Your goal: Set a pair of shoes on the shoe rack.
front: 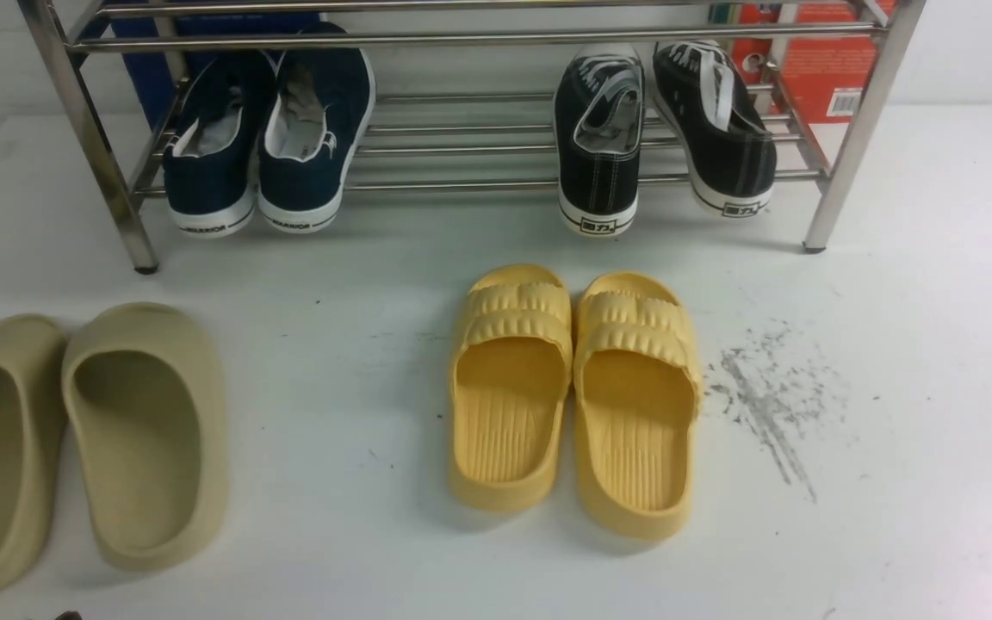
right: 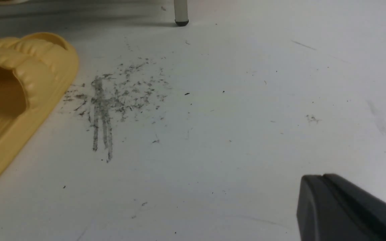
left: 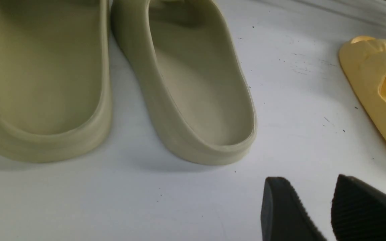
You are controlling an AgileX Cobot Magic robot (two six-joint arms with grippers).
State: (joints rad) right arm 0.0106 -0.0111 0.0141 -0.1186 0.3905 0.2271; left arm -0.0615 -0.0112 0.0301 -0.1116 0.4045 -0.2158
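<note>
The pair of shoes, two black sneakers with white laces (front: 598, 146) (front: 720, 129), rests on the lower bars of the steel shoe rack (front: 461, 184) at its right end, heels toward me. In the front view neither gripper shows. In the left wrist view my left gripper (left: 308, 182) stands open over the white floor with nothing between its fingers, near the beige slides (left: 186, 83). In the right wrist view my right gripper (right: 323, 179) is shut on nothing, low over bare floor to the right of a yellow slide (right: 15, 100). One rack leg (right: 181, 13) stands far ahead of it.
Navy slip-on sneakers (front: 272, 138) sit at the rack's left end. Yellow slides (front: 573, 396) lie mid-floor in front of the rack, beige slides (front: 83, 439) at the near left. Grey scuff marks (front: 771, 396) lie right of the yellow pair. A red box (front: 823, 69) stands behind the rack.
</note>
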